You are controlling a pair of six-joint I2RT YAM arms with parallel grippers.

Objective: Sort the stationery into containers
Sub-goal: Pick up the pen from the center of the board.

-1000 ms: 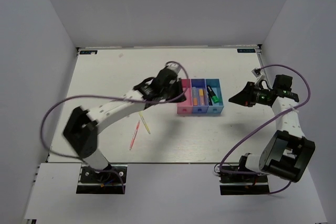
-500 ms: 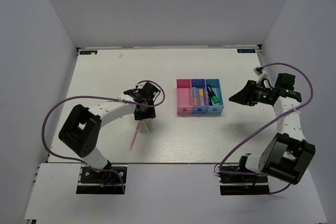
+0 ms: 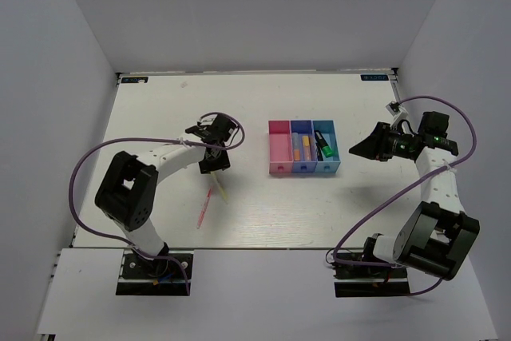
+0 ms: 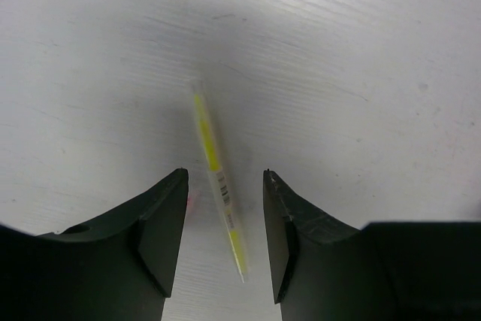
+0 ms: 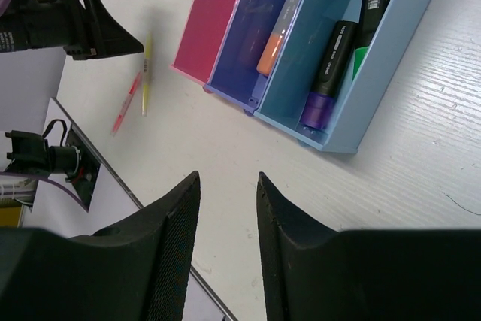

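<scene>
Left of the joined bins (image 3: 280, 168), left gripper (image 4: 225, 178) hovers, jaws apart, astride the yellow pen (image 4: 214, 204) lying on the table: pickup step, likely needing descent and closure across the barrel; right gripper (image 5: 228, 178) spread, empty.

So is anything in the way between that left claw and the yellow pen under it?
Nothing visible is in the way. The left gripper hangs open right over the yellow pen, which lies on the bare table between its two fingers. The pink-red pen lies close beside the yellow one, not on top of it.
</scene>
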